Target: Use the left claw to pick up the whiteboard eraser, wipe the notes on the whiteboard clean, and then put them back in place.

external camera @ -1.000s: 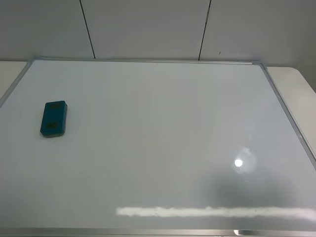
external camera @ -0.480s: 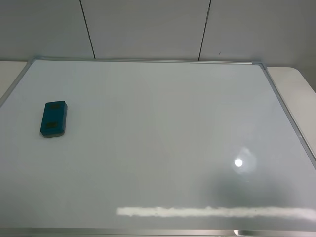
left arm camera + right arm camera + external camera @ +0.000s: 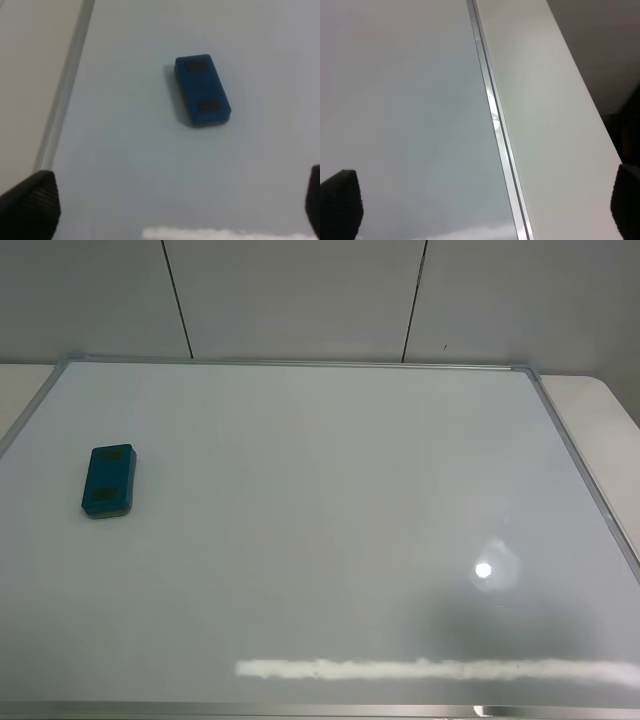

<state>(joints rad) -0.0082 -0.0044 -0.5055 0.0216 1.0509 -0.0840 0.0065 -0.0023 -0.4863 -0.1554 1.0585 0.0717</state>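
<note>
The teal-blue whiteboard eraser lies flat on the left part of the whiteboard, apart from any gripper. No marker notes show on the board in any view. In the left wrist view the eraser lies ahead of my left claw, which is open and empty above the whiteboard, with only its black fingertips showing. My right gripper is open and empty over the board's right frame. Neither arm shows in the exterior high view.
The board's silver frame runs along a grey panelled wall. The white table shows beyond the board's right edge, and in the right wrist view. A bright light reflection sits on the board's lower right.
</note>
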